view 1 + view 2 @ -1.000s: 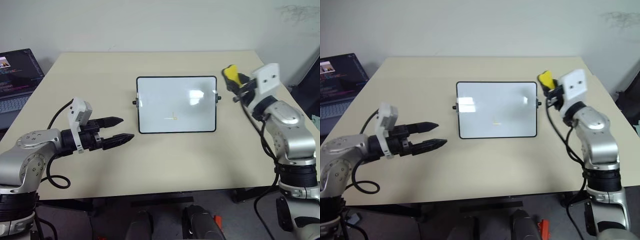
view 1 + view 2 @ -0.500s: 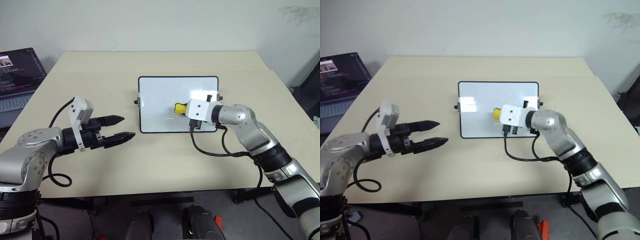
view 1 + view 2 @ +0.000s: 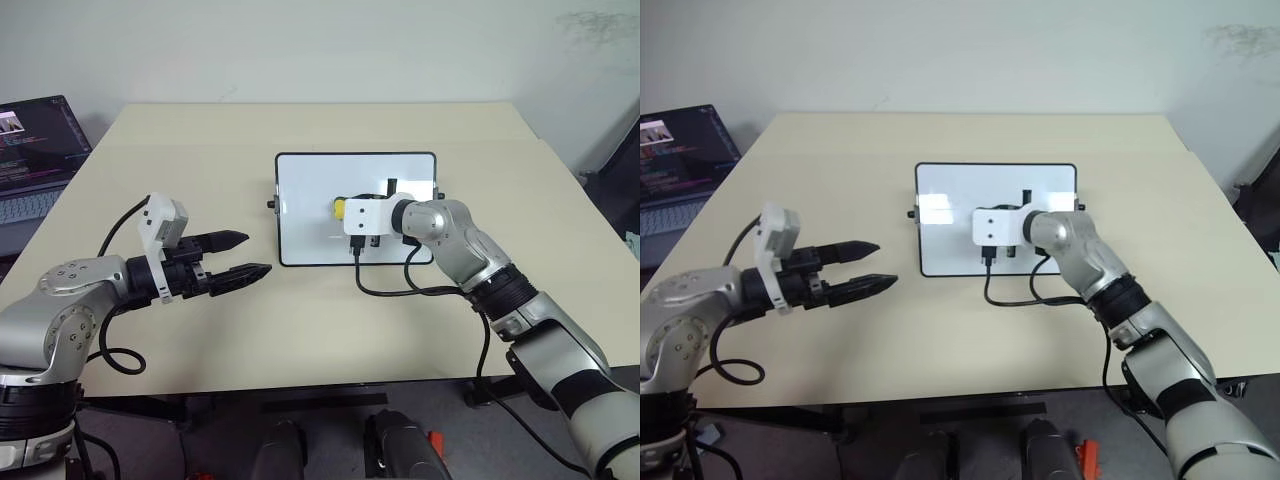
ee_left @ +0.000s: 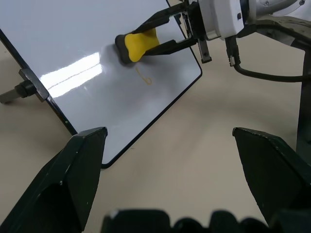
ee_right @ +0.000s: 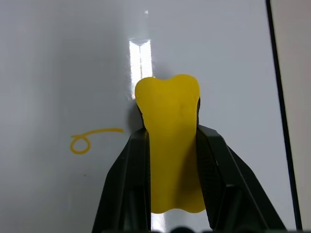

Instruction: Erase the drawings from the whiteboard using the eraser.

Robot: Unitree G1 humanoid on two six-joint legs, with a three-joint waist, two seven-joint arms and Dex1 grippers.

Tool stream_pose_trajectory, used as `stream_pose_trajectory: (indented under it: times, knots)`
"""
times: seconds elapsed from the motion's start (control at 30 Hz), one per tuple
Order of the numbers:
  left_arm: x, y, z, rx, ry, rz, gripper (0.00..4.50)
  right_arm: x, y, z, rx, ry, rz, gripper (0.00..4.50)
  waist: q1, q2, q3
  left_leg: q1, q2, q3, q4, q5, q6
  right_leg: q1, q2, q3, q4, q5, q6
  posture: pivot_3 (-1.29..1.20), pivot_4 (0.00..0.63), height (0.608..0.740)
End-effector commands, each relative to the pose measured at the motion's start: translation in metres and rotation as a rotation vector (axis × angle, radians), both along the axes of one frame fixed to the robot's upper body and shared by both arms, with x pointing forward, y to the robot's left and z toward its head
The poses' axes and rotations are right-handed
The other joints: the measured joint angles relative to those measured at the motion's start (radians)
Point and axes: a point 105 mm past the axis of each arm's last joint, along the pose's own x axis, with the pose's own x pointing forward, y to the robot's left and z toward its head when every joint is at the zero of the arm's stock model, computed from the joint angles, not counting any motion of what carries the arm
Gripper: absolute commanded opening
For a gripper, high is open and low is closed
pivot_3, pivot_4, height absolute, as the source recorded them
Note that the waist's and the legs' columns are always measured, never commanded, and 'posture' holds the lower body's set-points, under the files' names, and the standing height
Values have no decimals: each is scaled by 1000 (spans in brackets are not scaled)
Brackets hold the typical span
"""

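The right gripper (image 5: 172,145) clamps the yellow eraser (image 5: 171,145) over the middle of the whiteboard (image 3: 310,190), which lies at the table's (image 3: 300,330) centre; whether it touches is unclear. A small yellow drawing (image 5: 87,141) sits just beside it. The left gripper (image 3: 240,255) hovers spread, left of the board.

Whiteboard (image 3: 310,215) lies mid-desk (image 3: 300,330); eraser (image 3: 340,208) upon it beside the drawings (image 4: 144,77); laptop (image 3: 30,160) at the desk's left.

Glossy white whiteboard (image 3: 310,190) with black frame, yellow eraser (image 5: 171,141) between black fingers (image 5: 127,179), orange-yellow drawings (image 5: 87,141), beige surface (image 3: 300,330).
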Motion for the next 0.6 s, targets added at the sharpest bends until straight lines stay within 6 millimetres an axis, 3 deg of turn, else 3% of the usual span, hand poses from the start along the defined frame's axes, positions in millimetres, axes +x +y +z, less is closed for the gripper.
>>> stream_pose_trajectory:
  times: [0.03,0.37,0.6]
  knots:
    - [-2,-3,10,-6,-47,-12,4500,3,4,7,-14,-32,15,961,0,0,0,0,0,0,0,0,0,0,0,0,0,0,0,0,150,740]
    - [-2,-3,10,-9,-50,-11,4500,14,-12,-7,-82,-21,-66,961,-2,-1,-1,2,0,0,3,0,0,2,0,0,2,-1,-3,0,150,740]
    - [-2,-4,10,-11,-48,-13,4500,9,-15,-24,-106,29,-62,961,0,-2,-1,2,0,0,3,2,1,2,0,1,2,-1,-3,0,150,740]
